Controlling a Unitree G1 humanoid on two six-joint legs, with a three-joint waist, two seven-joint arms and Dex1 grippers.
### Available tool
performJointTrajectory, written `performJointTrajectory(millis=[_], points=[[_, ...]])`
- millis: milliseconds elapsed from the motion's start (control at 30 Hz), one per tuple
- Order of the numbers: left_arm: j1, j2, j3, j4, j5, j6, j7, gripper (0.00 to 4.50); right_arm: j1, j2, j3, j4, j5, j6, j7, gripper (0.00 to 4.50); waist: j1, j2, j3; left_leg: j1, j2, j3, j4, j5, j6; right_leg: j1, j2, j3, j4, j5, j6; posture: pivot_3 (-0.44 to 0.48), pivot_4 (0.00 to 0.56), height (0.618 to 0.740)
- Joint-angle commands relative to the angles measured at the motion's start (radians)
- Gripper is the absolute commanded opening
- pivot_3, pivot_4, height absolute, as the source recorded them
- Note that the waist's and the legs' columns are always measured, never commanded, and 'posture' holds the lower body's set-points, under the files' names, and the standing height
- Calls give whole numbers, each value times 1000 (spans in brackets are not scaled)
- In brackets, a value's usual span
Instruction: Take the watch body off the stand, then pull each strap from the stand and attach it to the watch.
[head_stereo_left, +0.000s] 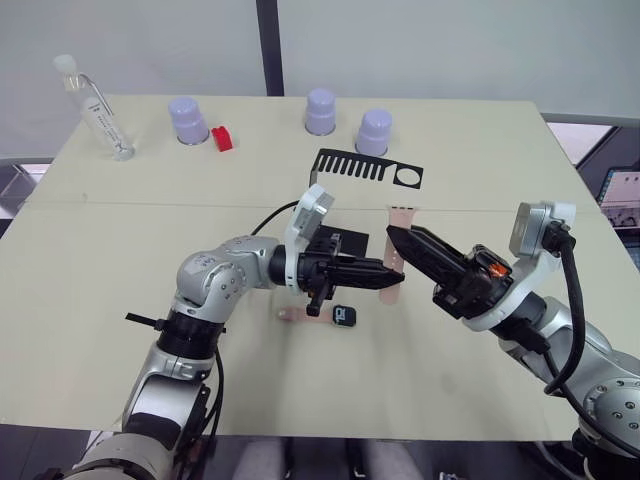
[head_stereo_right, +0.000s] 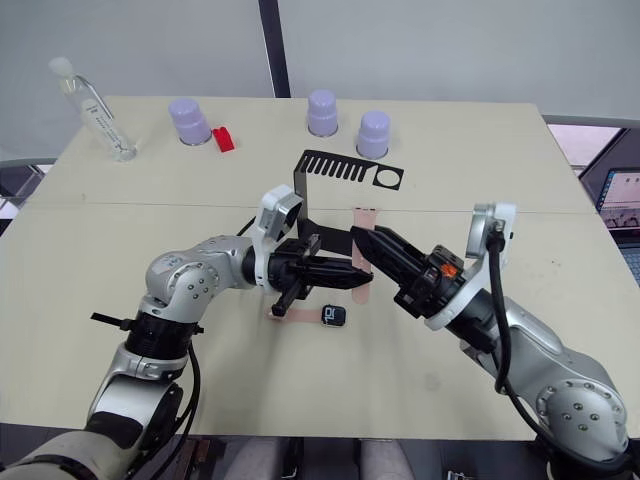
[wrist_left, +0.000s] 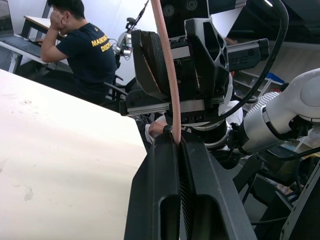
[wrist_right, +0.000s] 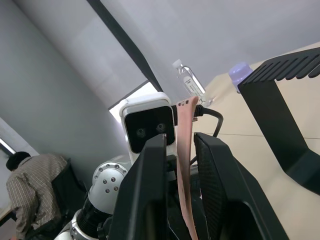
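The left end effector (head_stereo_left: 392, 272) pinches one pink strap (head_stereo_left: 397, 250) at the frame's centre. The right end effector (head_stereo_left: 395, 236) is spread around it. The watch body (head_stereo_left: 345, 315) lies on the tabletop (head_stereo_left: 120, 250) just below.

A robotics lab or office: beyond the beige table (head_stereo_left: 120, 380), a seated person (wrist_left: 82, 47) leans at a desk (wrist_left: 20, 42), with shelving (wrist_left: 295, 70) behind.

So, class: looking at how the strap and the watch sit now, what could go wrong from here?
1. The left tool pinches the strap near its lower end; it could slip free.
2. The right tool is open around the strap; closing could bend it.
3. The watch body lies on the table under the left arm, which could knock it.
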Motion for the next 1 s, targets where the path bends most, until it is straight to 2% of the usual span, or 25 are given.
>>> performJointTrajectory(millis=[33, 300, 400, 433, 867, 1000], points=[[-3, -4, 11, -27, -14, -14, -5, 0, -12, 4, -21, -31, 25, -29, -9, 929, 0, 0, 0, 0, 0, 0, 0, 0, 0, 0, 0, 0, 0, 0, 0, 0, 150, 740], [-5, -7, 8, -28, -12, -17, -4, 0, -12, 1, -20, -28, 31, -37, -10, 929, 0, 0, 0, 0, 0, 0, 0, 0, 0, 0, 0, 0, 0, 0, 0, 0, 150, 740], [-5, -9, 8, -30, -13, -16, -3, 0, -12, -1, -18, -28, 32, -36, -12, 147, 0, 0, 0, 0, 0, 0, 0, 0, 0, 0, 0, 0, 0, 0, 0, 0, 150, 740], [-5, -9, 8, -30, -13, -16, -2, 0, -12, -2, -17, -28, 32, -35, -13, 66, 0, 0, 0, 0, 0, 0, 0, 0, 0, 0, 0, 0, 0, 0, 0, 0, 150, 740], [-10, 9, 3, -26, -4, -12, -16, 0, -20, -11, -19, -33, 60, -33, -21, 66, 0, 0, 0, 0, 0, 0, 0, 0, 0, 0, 0, 0, 0, 0, 0, 0, 150, 740], [0, 70, -24, -41, 50, -73, -64, 1348, -14, -51, -32, -40, 62, -18, -11, 0, -1, 0, 0, 0, 0, 0, 0, 0, 0, 0, 0, 0, 0, 0, 0, 0, 150, 740]])
